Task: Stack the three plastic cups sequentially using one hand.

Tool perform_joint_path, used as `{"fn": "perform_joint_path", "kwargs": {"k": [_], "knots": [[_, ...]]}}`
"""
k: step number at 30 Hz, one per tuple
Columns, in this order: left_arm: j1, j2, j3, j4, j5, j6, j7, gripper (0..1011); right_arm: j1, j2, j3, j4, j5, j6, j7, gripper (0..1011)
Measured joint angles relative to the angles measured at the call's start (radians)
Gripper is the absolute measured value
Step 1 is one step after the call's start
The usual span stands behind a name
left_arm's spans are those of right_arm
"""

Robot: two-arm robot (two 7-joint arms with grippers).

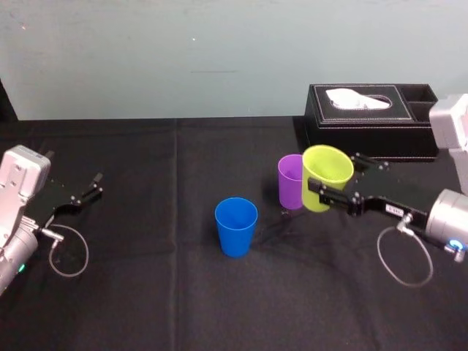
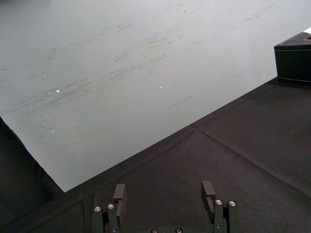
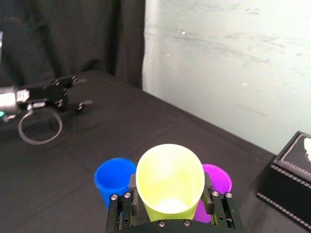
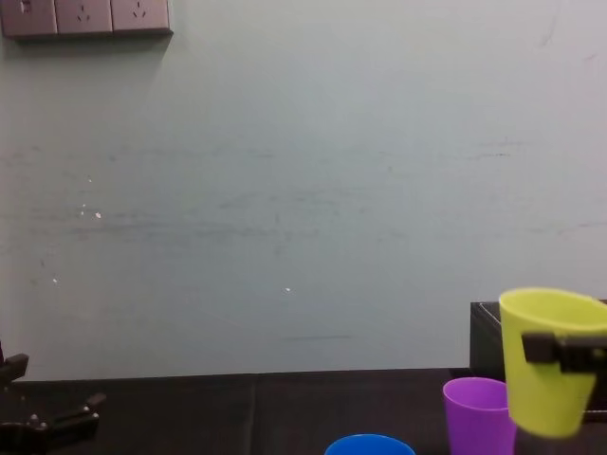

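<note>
My right gripper (image 1: pixel 333 184) is shut on the yellow-green cup (image 1: pixel 325 176), holding it upright in the air with a finger on each side of its wall. In the right wrist view the same cup (image 3: pixel 169 182) fills the space between the fingers (image 3: pixel 212 199). The purple cup (image 1: pixel 290 180) stands on the black cloth just left of and behind the lifted cup. Farther left and nearer to me stands the blue cup (image 1: pixel 236 226). The chest view shows the yellow-green cup (image 4: pixel 550 358) raised above the purple cup (image 4: pixel 480 414) and the blue cup's rim (image 4: pixel 370 445). My left gripper (image 1: pixel 93 186) rests open at the far left.
A black tissue box (image 1: pixel 369 120) sits at the back right, close behind the lifted cup. The table is covered by a black cloth (image 1: pixel 161 292), with a pale wall (image 1: pixel 183 51) behind it. Cable loops hang beside both wrists.
</note>
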Motion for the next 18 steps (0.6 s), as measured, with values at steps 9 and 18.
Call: {"fn": "perform_joint_path", "kwargs": {"k": [9, 18], "knots": [[0.000, 0.000, 0.000, 0.000, 0.000, 0.000, 0.000, 1010, 0.077, -0.051, -0.022, 0.045, -0.018, 0.027, -0.039, 739], [0.000, 0.000, 0.000, 0.000, 0.000, 0.000, 0.000, 1010, 0.134, -0.089, -0.050, 0.091, -0.060, 0.040, -0.056, 739]]}}
